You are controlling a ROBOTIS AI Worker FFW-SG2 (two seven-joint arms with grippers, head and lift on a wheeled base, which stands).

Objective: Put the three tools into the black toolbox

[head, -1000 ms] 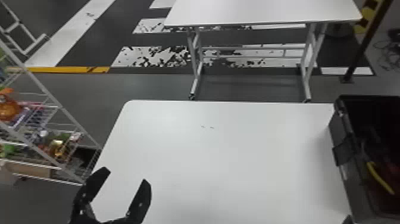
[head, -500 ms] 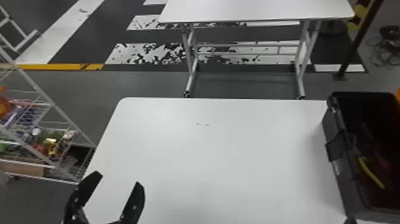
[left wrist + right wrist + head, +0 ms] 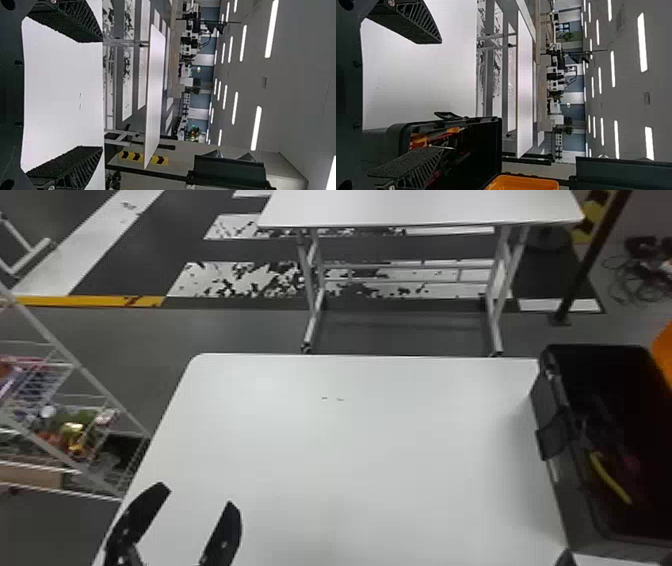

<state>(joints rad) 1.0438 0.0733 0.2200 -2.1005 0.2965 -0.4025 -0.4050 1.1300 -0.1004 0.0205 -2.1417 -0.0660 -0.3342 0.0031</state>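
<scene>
Open black toolbox [image 3: 580, 510], upright, tools [image 3: 611, 480] inside, one yellow-handled

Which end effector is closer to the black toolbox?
Right. The right end effector is beside the toolbox, at its near end; the left end effector is far left, over the table.

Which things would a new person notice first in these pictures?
The eye would probably go first to the white table in the middle of the head view. Next comes the black toolbox at its right side, with a yellow handle inside, then the left gripper, open at lower left.
</scene>
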